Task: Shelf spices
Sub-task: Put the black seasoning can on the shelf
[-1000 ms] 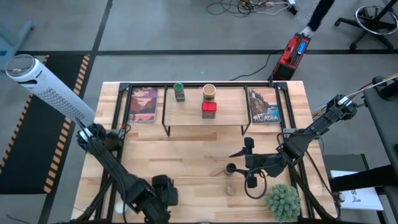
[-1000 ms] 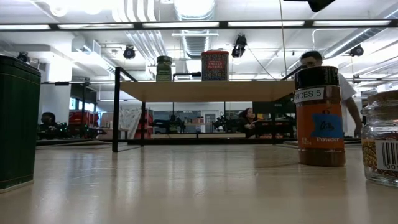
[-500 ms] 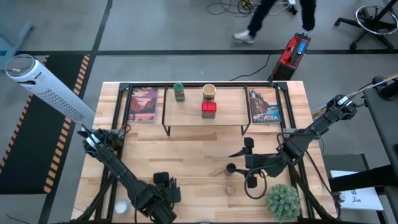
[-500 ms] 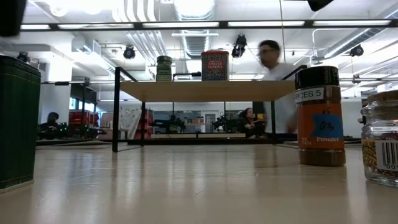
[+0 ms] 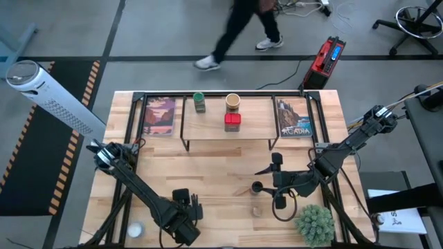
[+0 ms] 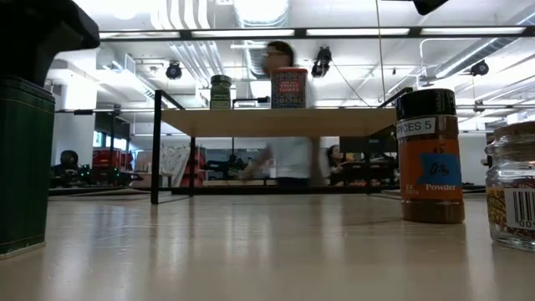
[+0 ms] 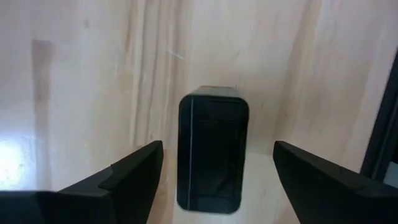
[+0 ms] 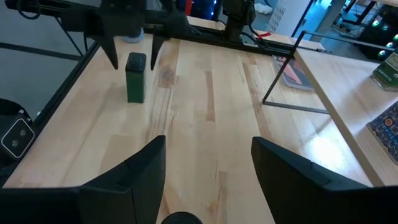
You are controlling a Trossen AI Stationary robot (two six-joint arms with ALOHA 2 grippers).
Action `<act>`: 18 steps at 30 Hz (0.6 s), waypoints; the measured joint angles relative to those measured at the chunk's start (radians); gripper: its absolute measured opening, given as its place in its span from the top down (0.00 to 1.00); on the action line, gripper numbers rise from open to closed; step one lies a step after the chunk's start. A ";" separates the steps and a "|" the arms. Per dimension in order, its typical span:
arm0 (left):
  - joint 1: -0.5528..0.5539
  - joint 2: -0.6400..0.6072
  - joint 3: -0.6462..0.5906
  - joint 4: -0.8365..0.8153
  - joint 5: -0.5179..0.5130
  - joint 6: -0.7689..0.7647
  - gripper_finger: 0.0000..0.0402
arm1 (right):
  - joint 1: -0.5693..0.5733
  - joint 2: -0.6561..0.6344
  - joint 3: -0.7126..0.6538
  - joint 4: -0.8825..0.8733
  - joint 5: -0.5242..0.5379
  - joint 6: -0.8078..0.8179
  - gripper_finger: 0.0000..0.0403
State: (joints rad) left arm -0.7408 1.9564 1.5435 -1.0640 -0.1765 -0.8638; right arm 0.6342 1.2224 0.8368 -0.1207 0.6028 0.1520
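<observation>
While three spice containers already sit on the low light-wood shelf on black metal legs [image 5: 228, 135], the left tool [image 7: 214, 180] hangs with its fingers spread wide over the small dark-green rectangular box [image 7: 213, 149] standing upright at the counter's [image 5: 208, 173] near-left corner. The step in hand looks like the pickup of this box; the next move calls for a straight descent and a squeeze on its flat sides, then a carry to the shelf. The right tool [image 8: 208, 180], fingers apart and holding nothing, waits raised over the counter near the dark-capped brown bottle [image 6: 430, 156] and the tiny clear jar [image 6: 512, 186]. Both wrist views show the box centred between the fingers; from above the arm hides it. The right wrist view shows it as green. The low view alone reads the bottle's label and shows the green-lidded jar [image 6: 221, 92] and red square tin [image 6: 288, 88] atop the shelf.
</observation>
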 joint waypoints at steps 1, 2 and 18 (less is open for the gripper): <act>0.003 0.000 -0.011 0.012 0.003 0.003 0.27 | 0.000 0.000 0.000 0.000 0.000 0.000 0.47; 0.005 0.000 -0.019 0.024 0.003 0.006 0.27 | 0.000 0.000 0.000 0.000 0.000 0.000 0.47; 0.046 0.000 -0.127 0.184 0.042 0.060 0.40 | 0.000 0.000 0.000 0.005 -0.001 -0.006 0.47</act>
State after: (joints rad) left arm -0.6952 1.9568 1.4168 -0.8801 -0.1341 -0.8043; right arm 0.6342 1.2224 0.8368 -0.1162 0.6014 0.1455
